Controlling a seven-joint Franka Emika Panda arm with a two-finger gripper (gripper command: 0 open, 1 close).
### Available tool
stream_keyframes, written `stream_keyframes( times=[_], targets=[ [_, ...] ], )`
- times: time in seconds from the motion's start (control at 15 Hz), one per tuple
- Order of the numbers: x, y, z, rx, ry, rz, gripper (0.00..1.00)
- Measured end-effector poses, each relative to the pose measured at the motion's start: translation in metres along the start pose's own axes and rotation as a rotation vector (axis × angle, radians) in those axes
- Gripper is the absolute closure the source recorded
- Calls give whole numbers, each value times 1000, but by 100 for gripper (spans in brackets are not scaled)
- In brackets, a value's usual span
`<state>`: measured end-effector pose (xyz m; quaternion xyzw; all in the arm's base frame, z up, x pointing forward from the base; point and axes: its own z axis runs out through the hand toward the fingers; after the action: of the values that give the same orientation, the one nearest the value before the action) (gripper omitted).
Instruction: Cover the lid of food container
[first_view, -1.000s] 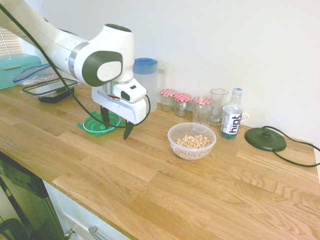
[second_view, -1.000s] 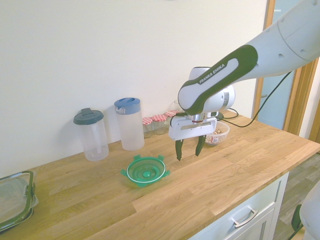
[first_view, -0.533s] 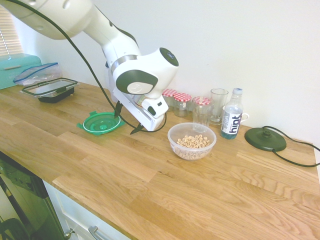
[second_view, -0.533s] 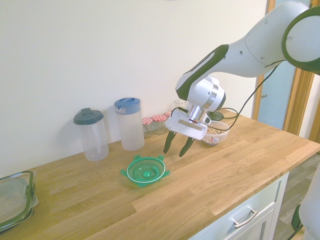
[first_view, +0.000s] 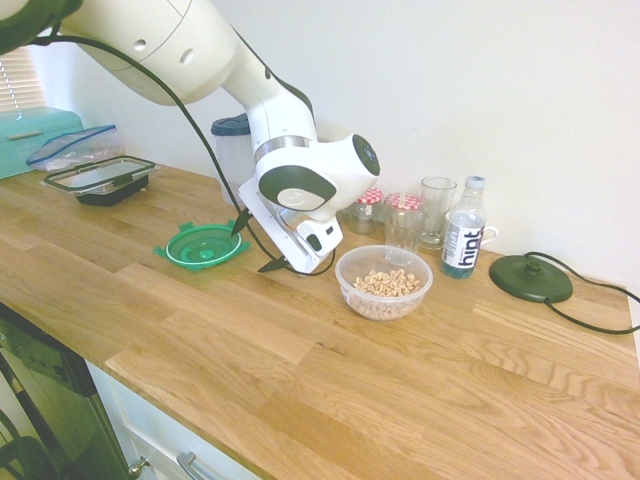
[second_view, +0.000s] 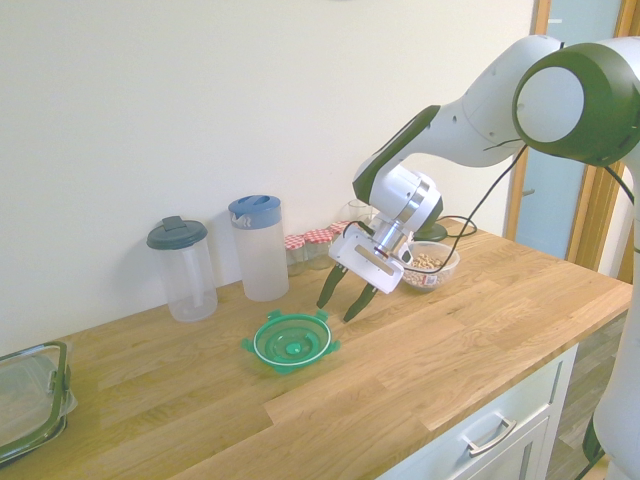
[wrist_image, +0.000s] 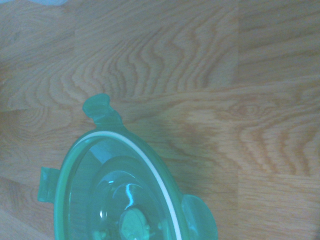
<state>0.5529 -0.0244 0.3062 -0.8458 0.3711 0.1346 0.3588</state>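
Lid (first_view: 204, 245) first: green, round, lying flat on the wooden counter (first_view: 300, 360) toward its wall side, well apart from the food container (first_view: 384, 283) with its cereal. It looks light, stiff, a bit slick; I'd judge the raised rim or a clip tab the place to pinch. Gripper (second_view: 340, 301) hangs tilted just beside it, jaws spread, nothing held. Bare counter lies between lid and bowl; the jars (first_view: 364, 205), glasses (first_view: 403, 222) and bottle (first_view: 463, 241) behind the bowl crowd the wall side.

A plain white wall (first_view: 480, 80) backs a long oak worktop (first_view: 420, 380) (white drawers (second_view: 490, 430) beneath), with a wooden door frame (second_view: 535, 120) at one end.
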Motion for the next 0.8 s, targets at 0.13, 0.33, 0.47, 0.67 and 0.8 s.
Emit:
stream_keyframes(
  times=[0.13,0.33,0.47,0.67,0.8],
  targets=[
    [-2,-7,9,7,-13,-6,0],
    [-10,-18,28,21,-40,-12,0],
    [-18,-26,40,20,-52,-23,0],
    [-28,-35,56,16,-63,-41,0],
    [-31,-38,60,17,-63,-43,100]
  ],
)
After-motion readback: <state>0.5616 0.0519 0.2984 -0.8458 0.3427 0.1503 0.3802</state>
